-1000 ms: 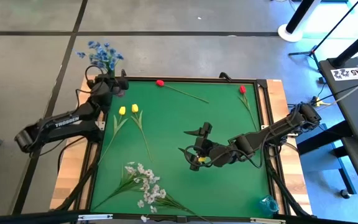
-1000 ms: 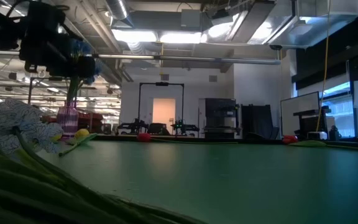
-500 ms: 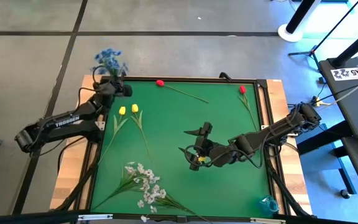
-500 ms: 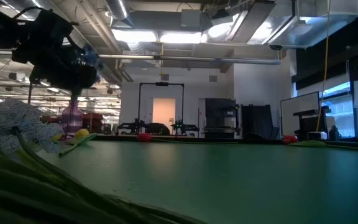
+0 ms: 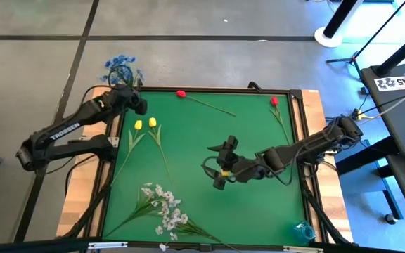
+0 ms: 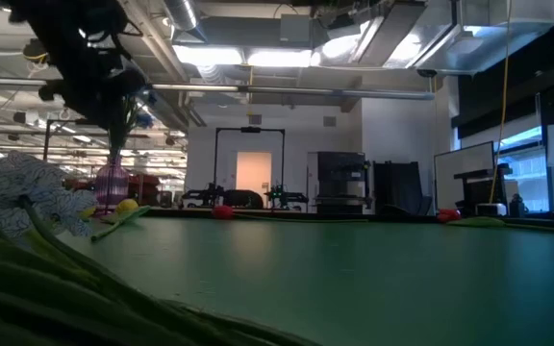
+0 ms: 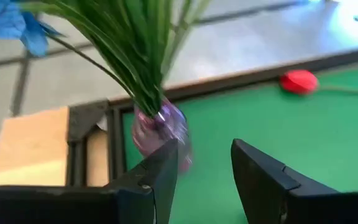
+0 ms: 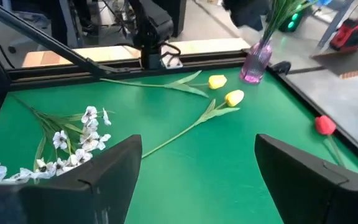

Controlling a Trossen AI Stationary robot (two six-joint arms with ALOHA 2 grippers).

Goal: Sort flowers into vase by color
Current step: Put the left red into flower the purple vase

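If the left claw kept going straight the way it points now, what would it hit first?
Most likely the purple vase holding the blue sprigs. It stands just ahead of the open left claw, slightly off its centre line; how far ahead is unclear.

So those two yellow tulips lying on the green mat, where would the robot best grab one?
Probably on the thin green stalk just below the bud, coming straight down from above. The yellow tulips lie flat on the green mat, stalks trailing toward the white sprays. The buds lie close together, so gripping lower, where the stalks spread apart, looks safer. The open left gripper is nearest.
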